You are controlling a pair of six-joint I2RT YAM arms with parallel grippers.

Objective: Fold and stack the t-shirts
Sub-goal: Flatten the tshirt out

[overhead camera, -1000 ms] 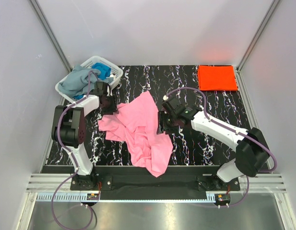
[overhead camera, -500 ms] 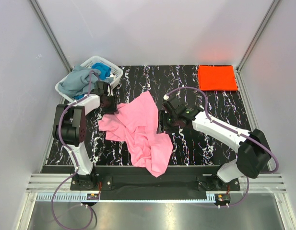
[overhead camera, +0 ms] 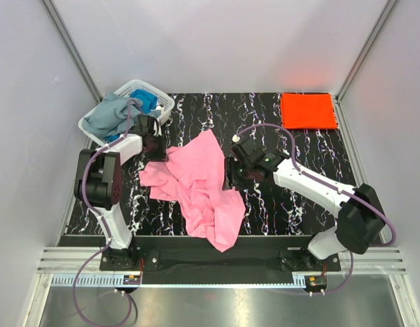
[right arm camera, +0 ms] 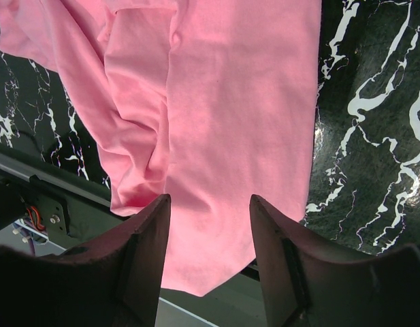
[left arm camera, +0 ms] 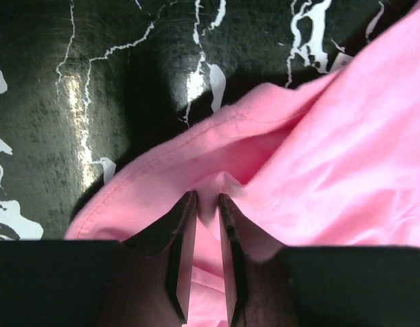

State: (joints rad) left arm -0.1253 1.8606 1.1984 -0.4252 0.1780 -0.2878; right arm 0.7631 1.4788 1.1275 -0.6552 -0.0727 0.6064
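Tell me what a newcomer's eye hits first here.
The crumpled pink shirt sprawls across the middle of the table, its bottom hanging over the near edge. The left gripper straddles a fold at its left side and the open right gripper is poised over its right side. Next come the orange shirt, folded flat in the far right corner, and the white basket of grey-blue and blue cloth at far left.

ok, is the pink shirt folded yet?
Not folded. The pink t-shirt lies crumpled and creased across the table, one end hanging over its near edge.
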